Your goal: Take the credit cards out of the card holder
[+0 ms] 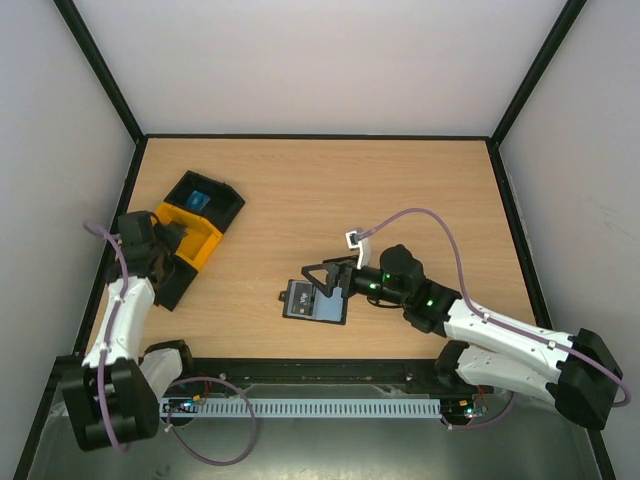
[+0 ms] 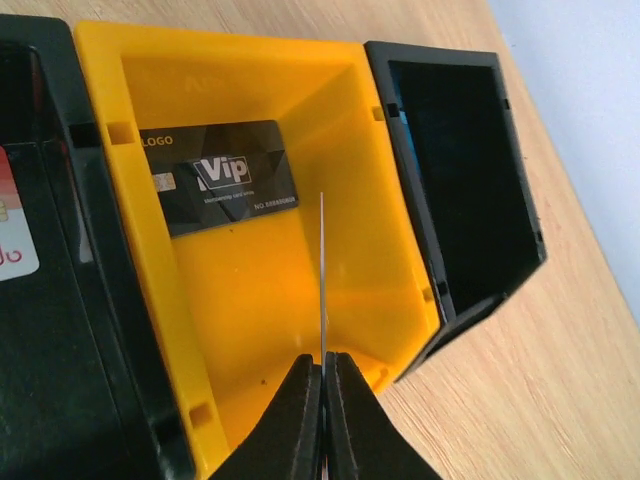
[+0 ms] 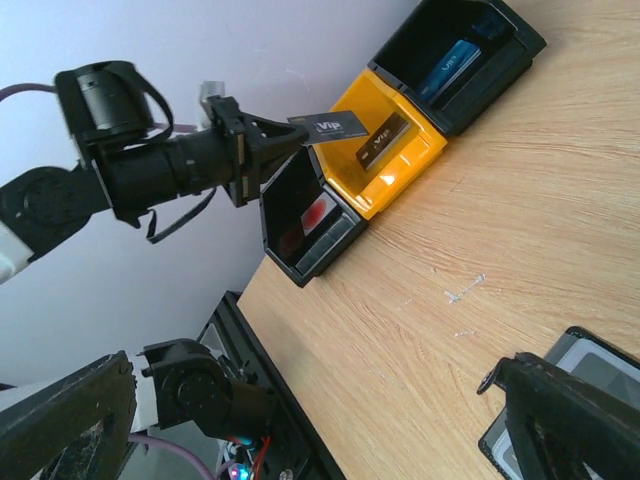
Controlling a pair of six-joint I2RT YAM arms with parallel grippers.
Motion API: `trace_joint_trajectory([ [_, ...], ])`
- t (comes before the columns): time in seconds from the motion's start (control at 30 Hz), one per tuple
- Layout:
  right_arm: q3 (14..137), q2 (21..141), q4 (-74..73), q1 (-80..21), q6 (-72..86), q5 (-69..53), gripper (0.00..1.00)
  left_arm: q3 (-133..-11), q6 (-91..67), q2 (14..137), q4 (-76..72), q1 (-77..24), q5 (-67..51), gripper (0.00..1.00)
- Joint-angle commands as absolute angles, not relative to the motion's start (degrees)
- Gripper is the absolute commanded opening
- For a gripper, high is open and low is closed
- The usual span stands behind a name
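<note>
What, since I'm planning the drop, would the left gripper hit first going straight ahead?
Probably the floor of the yellow tray, just right of the VIP card lying there; the held card in the left gripper would touch first. Depth is unclear.

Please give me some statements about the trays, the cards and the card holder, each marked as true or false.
1. The left gripper holds a dark Vip card above the yellow tray. True.
2. The yellow tray is empty. False: another Vip card lies in it.
3. The blue card lies in a black tray. True.
4. The card holder sits inside a tray. False: it lies on the table by the right gripper.
</note>
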State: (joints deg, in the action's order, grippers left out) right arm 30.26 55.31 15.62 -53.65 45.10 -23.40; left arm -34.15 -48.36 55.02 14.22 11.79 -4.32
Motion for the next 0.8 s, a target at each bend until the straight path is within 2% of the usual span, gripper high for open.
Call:
trace_joint_trajectory([
  [0.0,31.3,54.1,13.35,-53.96,43.78,-22.31,0.98,-37.2,-46.28,61.3,9.32,12.64,-4.14,0.03],
  [0.23,31.53,53.94,12.88,-53.92,43.64,-21.08,0.98,-40.91,-45.04,68.07,7.44,12.71,-1.46,0.03],
  [0.77,32.12,56.59,12.85,-53.88,42.03,-20.96,0.98,-42.52,-44.96,74.28,6.55,12.92,2.55,0.03],
])
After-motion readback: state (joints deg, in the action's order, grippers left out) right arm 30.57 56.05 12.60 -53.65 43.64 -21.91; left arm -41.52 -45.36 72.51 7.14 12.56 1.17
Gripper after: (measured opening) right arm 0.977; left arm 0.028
